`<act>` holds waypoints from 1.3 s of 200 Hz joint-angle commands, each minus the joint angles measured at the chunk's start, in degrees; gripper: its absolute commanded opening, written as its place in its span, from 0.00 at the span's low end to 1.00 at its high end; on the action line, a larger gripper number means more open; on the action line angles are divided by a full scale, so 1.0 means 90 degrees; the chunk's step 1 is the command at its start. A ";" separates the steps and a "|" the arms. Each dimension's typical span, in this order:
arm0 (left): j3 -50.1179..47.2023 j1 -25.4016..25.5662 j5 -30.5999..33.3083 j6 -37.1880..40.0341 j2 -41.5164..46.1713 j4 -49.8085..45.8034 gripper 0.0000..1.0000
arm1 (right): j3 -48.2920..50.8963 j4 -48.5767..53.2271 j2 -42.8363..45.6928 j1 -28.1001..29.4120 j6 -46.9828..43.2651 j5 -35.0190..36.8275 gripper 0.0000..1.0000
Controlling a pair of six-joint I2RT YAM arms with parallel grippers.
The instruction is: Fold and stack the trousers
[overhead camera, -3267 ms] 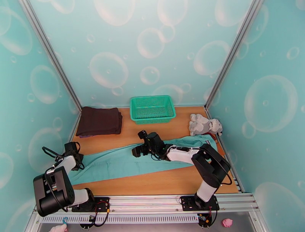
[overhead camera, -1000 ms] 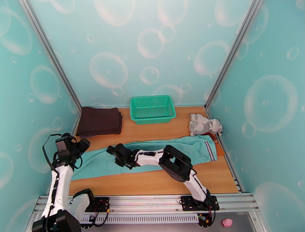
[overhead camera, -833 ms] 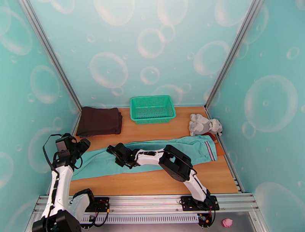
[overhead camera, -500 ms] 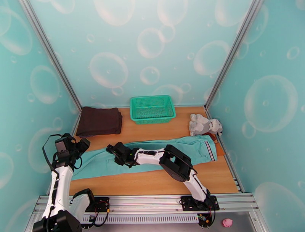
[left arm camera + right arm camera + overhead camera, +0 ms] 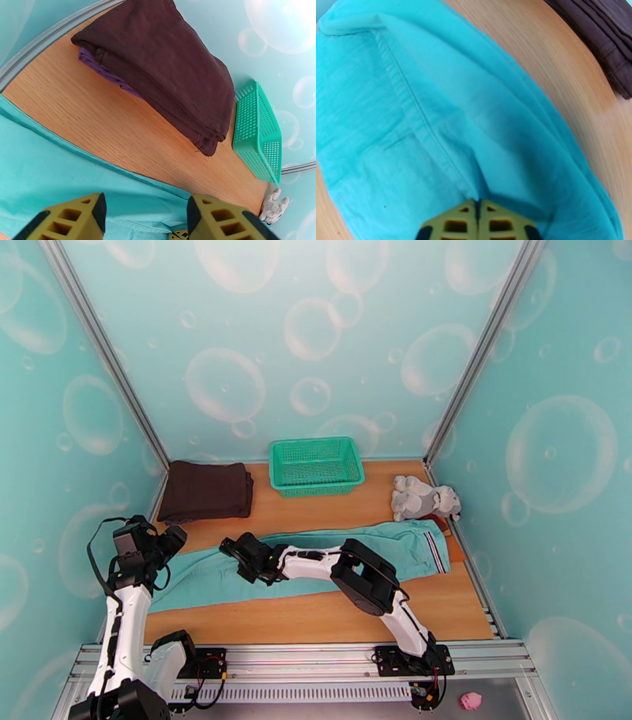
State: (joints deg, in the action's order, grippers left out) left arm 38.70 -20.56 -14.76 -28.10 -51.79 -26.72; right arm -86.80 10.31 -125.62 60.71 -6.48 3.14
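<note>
Trousers [image 5: 197, 575] in outstretched right end effector [image 5: 229, 545]

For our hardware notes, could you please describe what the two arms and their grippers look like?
The left arm and right arm have white links with black joint housings and thin black cables alongside. The left gripper and right gripper have yellow fingers with square lattice cut-outs.
</note>
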 commanded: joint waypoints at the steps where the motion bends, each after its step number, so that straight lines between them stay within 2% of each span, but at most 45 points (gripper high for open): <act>1: -0.0038 -0.0098 0.0525 -0.0068 0.0119 -0.0032 0.59 | -0.0179 0.0248 0.0277 0.0138 0.0092 0.0053 0.00; 33: -0.0018 -0.0242 0.1119 -0.0276 0.0180 -0.0146 0.59 | -0.0104 0.0513 0.0612 0.0355 0.0209 0.0080 0.00; 93: -0.0042 -0.0304 0.1064 -0.0284 0.0217 -0.0117 0.60 | 0.0511 0.0557 0.1466 0.0629 0.0546 0.0121 0.00; 156: -0.0055 -0.0462 0.1200 -0.0277 0.0293 -0.0129 0.60 | 0.1152 0.0615 0.1520 0.0947 0.1023 0.0008 0.00; 187: -0.0052 -0.0557 0.1182 -0.0278 0.0247 -0.0129 0.60 | 0.1619 0.0147 0.1658 0.1081 0.1293 -0.0140 0.00; 195: -0.0053 -0.0576 0.1182 -0.0281 0.0240 -0.0129 0.60 | 0.1663 0.0099 0.1643 0.1090 0.1332 -0.0125 0.04; 210: -0.0061 -0.0587 0.1210 -0.0267 0.0238 -0.0127 0.60 | 0.1700 0.0077 0.1593 0.1077 0.1381 -0.0197 0.05; 217: -0.0061 -0.0587 0.1205 -0.0253 0.0243 -0.0122 0.60 | 0.1759 0.0009 0.1595 0.1080 0.1407 -0.0242 0.08; 229: -0.0061 -0.0597 0.1229 -0.0230 0.0239 -0.0114 0.60 | 0.1958 -0.0206 0.1700 0.1059 0.1478 -0.0347 0.28; 244: -0.0062 -0.0616 0.1190 -0.0139 0.0228 -0.0090 0.60 | 0.2298 -0.0529 0.2033 0.0938 0.1566 -0.0411 0.35; 260: -0.0061 -0.0616 0.1011 -0.0061 0.0144 -0.0079 0.59 | 0.2719 -0.0876 0.2624 0.0652 0.1660 -0.0581 0.49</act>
State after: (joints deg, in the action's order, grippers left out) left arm 38.70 -25.61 -4.47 -29.89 -49.95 -27.03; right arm -66.63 8.64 -110.00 69.63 5.78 0.34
